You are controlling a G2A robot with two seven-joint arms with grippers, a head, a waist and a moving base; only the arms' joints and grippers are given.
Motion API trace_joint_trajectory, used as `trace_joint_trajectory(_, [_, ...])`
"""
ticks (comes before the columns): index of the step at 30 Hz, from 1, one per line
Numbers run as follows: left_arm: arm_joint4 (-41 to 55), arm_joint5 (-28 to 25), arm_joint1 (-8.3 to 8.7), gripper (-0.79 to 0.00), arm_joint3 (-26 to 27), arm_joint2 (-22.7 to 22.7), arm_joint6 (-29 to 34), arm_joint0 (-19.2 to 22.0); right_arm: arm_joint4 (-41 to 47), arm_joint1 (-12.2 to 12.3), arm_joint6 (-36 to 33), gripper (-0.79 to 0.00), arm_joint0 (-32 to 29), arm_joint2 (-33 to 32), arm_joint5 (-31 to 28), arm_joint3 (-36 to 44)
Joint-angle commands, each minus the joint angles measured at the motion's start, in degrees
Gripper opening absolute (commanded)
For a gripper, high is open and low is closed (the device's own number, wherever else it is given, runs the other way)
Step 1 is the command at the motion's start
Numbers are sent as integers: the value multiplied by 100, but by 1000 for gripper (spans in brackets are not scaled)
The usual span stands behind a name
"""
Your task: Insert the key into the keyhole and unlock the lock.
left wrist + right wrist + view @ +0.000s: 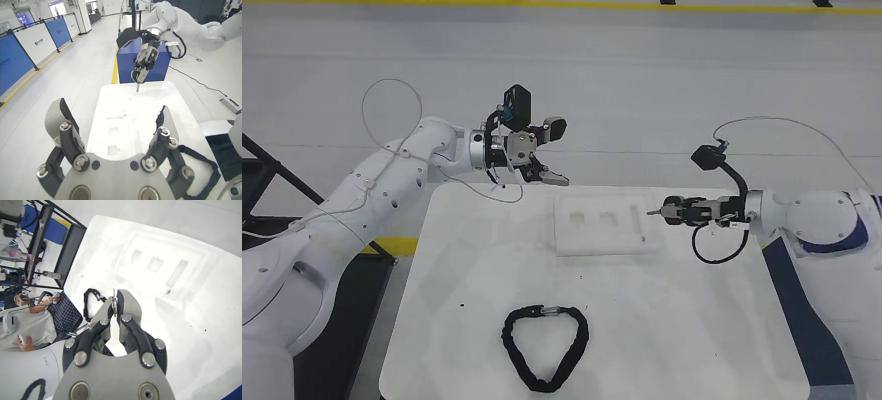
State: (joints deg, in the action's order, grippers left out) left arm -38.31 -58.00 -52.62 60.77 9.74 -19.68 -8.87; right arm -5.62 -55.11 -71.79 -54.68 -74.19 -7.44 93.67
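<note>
Silver key [114,293] pinched in right hand [114,300], lock [512,348] apart.

One key [114,303] sits in the right claw [662,212]; one chain lock [545,347] lies well apart from it. One tray [607,241] with three hollows [155,264] lies between that claw and the left claw [555,153].

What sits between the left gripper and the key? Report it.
The white foam tray with three recesses lies between the left gripper and the key, seen in the left wrist view.
</note>
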Motion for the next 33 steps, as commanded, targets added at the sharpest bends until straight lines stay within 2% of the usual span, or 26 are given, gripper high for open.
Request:
trace_joint_trajectory(1, [0,0,0,0,0,0,0,0,253,33,-18,-785,-136,-201,-68,54])
trace_joint_trajectory(5, [0,0,0,0,0,0,0,0,540,72,0,-785,-312,-397,-159,25])
trace_joint_trajectory(10, [0,0,0,0,0,0,0,0,412,95,219,-785,-370,-443,-95,77])
trace_joint_trajectory(29, [0,0,0,0,0,0,0,0,412,95,219,-785,-370,-443,-95,77])
trace_joint_trajectory(31, [-98,201,2,0,104,16,182,-113,412,95,219,-785,-370,-443,-95,77])
trace_joint_trajectory(33, [-22,75,17,0,183,48,245,-291,412,95,219,-785,-370,-443,-95,77])
